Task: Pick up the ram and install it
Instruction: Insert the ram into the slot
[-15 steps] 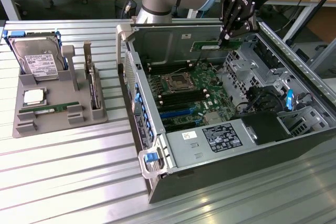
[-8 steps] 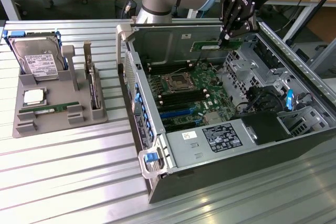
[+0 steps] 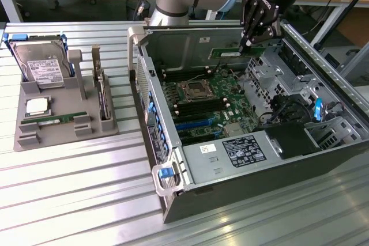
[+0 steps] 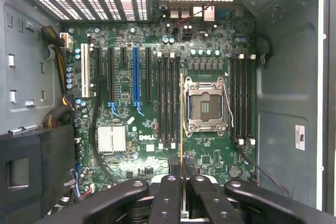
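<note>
My gripper (image 3: pixel 248 43) is shut on the ram (image 3: pixel 233 53), a long thin green stick with a white label, and holds it level above the far part of the open computer case (image 3: pixel 230 171). In the wrist view the ram (image 4: pixel 181 124) shows edge-on as a thin line running out from between my black fingers (image 4: pixel 169 198). There it hangs over the motherboard (image 4: pixel 131 145), between the black memory slots (image 4: pixel 167 98) and the processor socket (image 4: pixel 206 103). It touches nothing below.
A grey holder tray (image 3: pixel 63 136) stands at the exterior view's left with a hard drive (image 3: pixel 39 64), an expansion card (image 3: pixel 102 93), a processor chip (image 3: pixel 37 106) and another green stick (image 3: pixel 55 120). The case walls rise around the motherboard (image 3: pixel 202 102).
</note>
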Action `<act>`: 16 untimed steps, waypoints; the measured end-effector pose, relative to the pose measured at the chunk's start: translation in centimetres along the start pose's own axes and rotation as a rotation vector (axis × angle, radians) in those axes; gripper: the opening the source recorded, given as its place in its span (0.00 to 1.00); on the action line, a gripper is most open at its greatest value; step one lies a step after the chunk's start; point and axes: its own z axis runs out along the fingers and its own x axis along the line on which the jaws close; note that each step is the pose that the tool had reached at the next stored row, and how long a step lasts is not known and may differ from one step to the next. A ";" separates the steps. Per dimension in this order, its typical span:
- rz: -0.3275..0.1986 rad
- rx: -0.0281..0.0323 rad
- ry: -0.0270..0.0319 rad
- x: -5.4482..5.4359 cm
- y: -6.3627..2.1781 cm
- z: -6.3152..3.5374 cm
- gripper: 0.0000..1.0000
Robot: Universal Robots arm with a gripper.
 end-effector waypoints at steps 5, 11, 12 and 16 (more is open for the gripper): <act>0.000 0.0000 0.0001 0.1 -0.02 0.49 0.13; 0.000 0.0000 0.0000 0.1 -0.04 0.90 0.13; 0.000 0.0000 0.0000 0.1 -0.05 0.98 0.13; 0.000 0.0000 0.0000 0.2 -0.06 1.29 0.13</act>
